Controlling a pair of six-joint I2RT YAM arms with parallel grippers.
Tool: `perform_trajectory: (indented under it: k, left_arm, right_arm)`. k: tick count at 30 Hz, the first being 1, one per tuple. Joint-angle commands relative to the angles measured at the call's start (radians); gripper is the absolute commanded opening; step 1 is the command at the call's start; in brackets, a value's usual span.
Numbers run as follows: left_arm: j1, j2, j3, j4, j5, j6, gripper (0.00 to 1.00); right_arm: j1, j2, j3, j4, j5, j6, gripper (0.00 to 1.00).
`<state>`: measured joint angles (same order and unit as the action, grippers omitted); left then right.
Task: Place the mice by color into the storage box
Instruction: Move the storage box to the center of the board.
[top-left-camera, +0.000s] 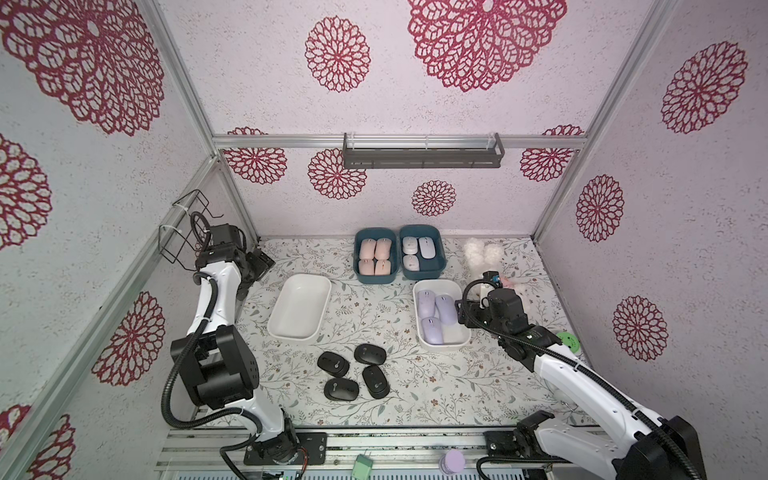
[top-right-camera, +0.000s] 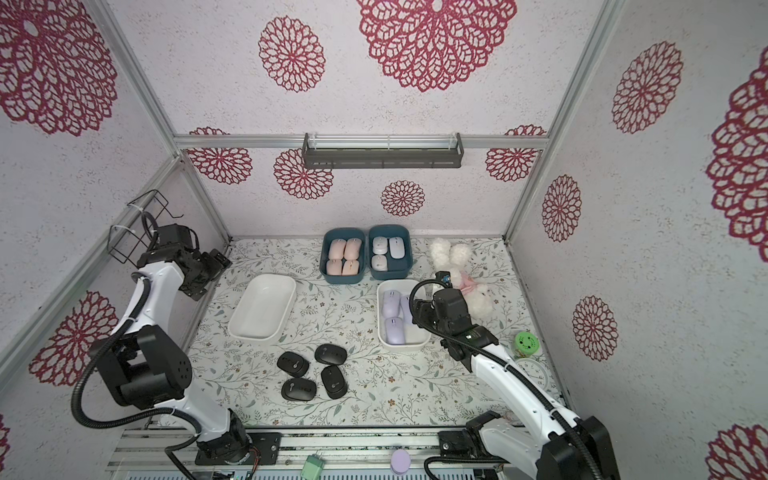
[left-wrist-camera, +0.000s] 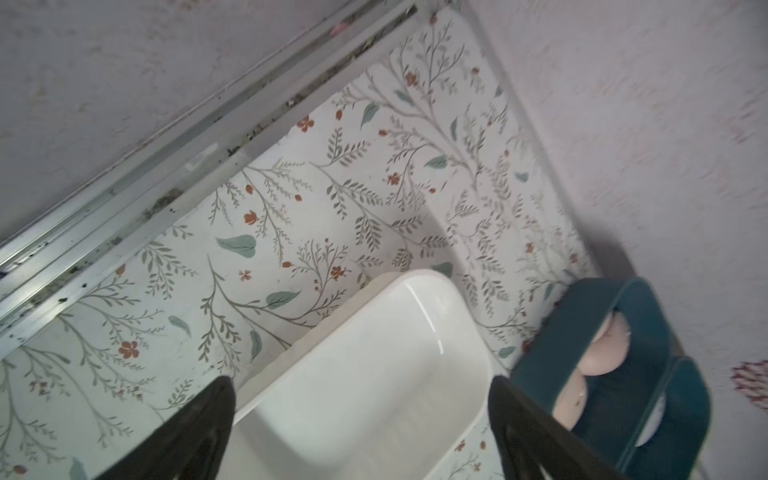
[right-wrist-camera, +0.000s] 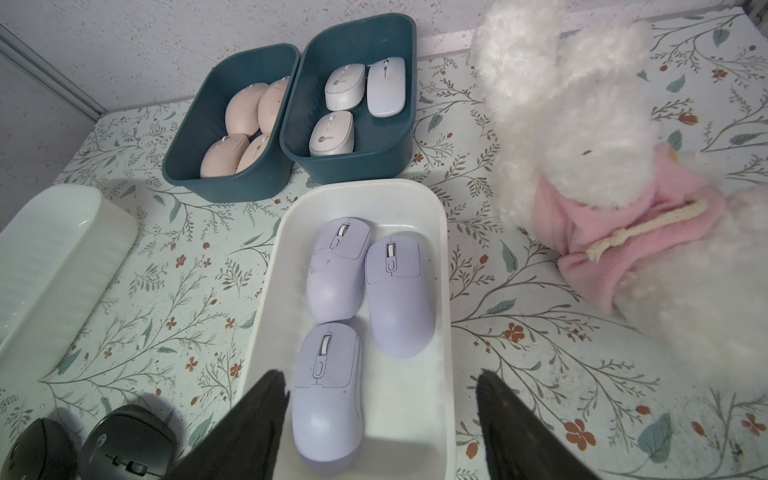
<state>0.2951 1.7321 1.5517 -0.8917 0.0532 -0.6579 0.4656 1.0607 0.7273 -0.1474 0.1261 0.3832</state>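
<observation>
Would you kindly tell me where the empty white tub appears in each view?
Top view: empty white tub left of centre, beyond the black mice.
Top view: same place.
Left wrist: tub ahead of left hand.
Right wrist: tub cropped, near black mice.
Landmark: teal tub of peach mice, everywhere.

Two white mice in the far right teal box each carry a small grey logo, seemingly "lecoo"; nothing else is legible.

Bright, diffuse light; shadows soft and short.
Left wrist view: glare streaks on white box, teal box beside it smeared by blur. Right wrist view: plush toy nearly blown out. Both top views: sharp, wide-angle stretch at edges.
</observation>
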Motion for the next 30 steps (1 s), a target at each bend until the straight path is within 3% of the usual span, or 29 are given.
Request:
perform_trajectory:
  k: [1, 7, 12, 22, 30]
  left_arm:
    - [-0.041, 0.064, -0.025, -0.069, 0.033, 0.148, 0.97]
    - [-0.047, 0.17, -0.033, -0.043, 0.094, 0.184, 0.99]
    - [-0.13, 0.184, -0.061, -0.034, 0.092, 0.152, 0.93]
    - [-0.308, 0.106, -0.161, 0.056, 0.075, 0.009, 0.92]
    - [-0.287, -0.024, -0.194, 0.049, 0.001, 0.024, 0.95]
  right_arm:
    - [0.006, -0.018, 0.024, 0.012, -0.003, -0.018, 0.75]
    - [0.011, -0.03, 0.027, -0.006, -0.004, -0.019, 0.75]
    - [0.015, -0.038, 0.024, -0.006, -0.003, -0.021, 0.74]
    - [0.033, 0.017, 0.065, -0.007, -0.029, -0.018, 0.72]
    - [0.114, 0.051, 0.119, -0.051, -0.009, -0.076, 0.69]
